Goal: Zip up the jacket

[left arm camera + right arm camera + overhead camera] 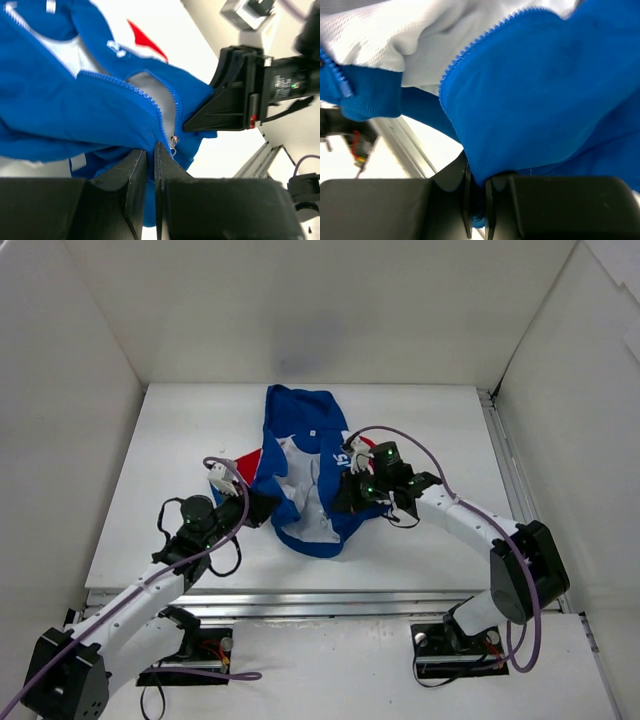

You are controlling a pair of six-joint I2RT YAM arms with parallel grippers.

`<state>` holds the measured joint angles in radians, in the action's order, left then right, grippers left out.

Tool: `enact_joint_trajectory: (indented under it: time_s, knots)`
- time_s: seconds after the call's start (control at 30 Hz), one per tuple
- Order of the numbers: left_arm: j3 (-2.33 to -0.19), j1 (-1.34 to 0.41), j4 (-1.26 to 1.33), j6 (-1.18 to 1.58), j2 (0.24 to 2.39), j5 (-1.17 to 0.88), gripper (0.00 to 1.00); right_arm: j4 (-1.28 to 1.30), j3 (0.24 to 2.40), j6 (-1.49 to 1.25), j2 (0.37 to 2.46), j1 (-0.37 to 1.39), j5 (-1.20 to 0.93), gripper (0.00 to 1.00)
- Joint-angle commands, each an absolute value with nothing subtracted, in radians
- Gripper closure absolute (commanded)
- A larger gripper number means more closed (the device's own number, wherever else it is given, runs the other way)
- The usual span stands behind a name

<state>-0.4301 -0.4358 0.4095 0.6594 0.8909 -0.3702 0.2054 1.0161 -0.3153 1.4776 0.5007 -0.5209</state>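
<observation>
Jacket: the royal-blue jacket [305, 455] lies crumpled on the white table [160, 490] with its front open and facing up.
Lining: white mesh lining [395, 35] shows inside the open jacket front.
Red panel: a red panel [247, 462] peeks out at the jacket's left edge.
Zipper teeth: the blue zipper teeth [125, 85] run along the open jacket edge, not joined to the other row.
Zipper pull: the small metal zipper pull [173, 144] hangs at the low end of that row on the jacket.
Left gripper: the left gripper [150, 150] is at the jacket's lower left edge, clenched on blue jacket cloth away from the pull.
Right gripper: the right gripper [477, 175] is at the jacket's right front edge, clamped tight on a fold of blue jacket fabric.
Table: it lies under the jacket.
</observation>
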Motion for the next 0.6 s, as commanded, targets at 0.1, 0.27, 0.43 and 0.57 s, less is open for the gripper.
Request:
enact_joint_trajectory:
  time_s: [0.1,0.27,0.43,0.57]
  knots:
    - [-0.503,-0.420,0.704,0.606,0.949,-0.455,0.95,-0.201,0.918,-0.411,1.414,0.388,-0.862,1.00]
    - [-0.518,-0.420,0.747,0.597,0.989,-0.489,0.96,-0.353,0.864,-0.491,1.419,0.345,-0.948,1.00]
    - [-0.522,-0.420,0.814,0.618,1.038,-0.548,0.96,-0.466,0.842,-0.563,1.425,0.325,-1.008,1.00]
    - [-0.526,-0.420,0.879,0.623,1.074,-0.584,0.96,-0.505,0.850,-0.584,1.440,0.321,-1.052,1.00]
